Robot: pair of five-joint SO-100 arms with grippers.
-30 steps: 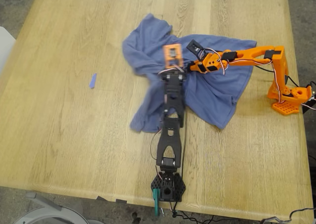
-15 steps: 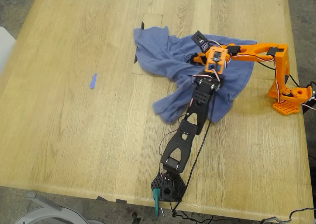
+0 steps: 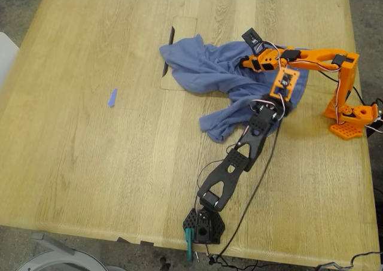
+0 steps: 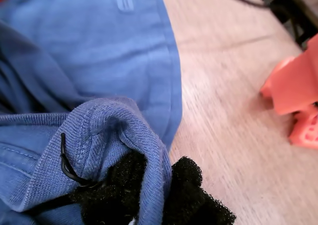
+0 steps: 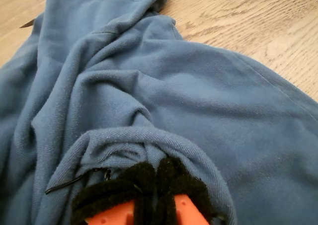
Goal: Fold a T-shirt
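1. The T-shirt [image 3: 203,67] lies crumpled on the wooden table [image 3: 90,133], in the far right part of the exterior view. It stretches from a rectangular cutout [image 3: 169,43] in the tabletop towards the orange arm base [image 3: 350,118].
2. My first gripper [image 3: 287,79] is the orange head on the black arm, which reaches in from the near edge. It sits at the right end of the cloth, close to the orange base.
3. In the first wrist view, my first gripper [image 4: 159,185] is pressed onto a ribbed, stitched edge of the T-shirt [image 4: 99,61]. A fold of that edge is pinched between the black foam pads [image 4: 191,185]. Bare table and an orange part [image 4: 293,91] lie beyond.
4. My second gripper [image 3: 246,63], on the orange arm, sits over the far right of the cloth, just left of my first gripper.
5. In the second wrist view, my second gripper [image 5: 156,180] is clamped on a gathered bunch of the T-shirt [image 5: 149,76].
6. A small blue tape strip [image 3: 112,97] lies on the left, well apart from the cloth.
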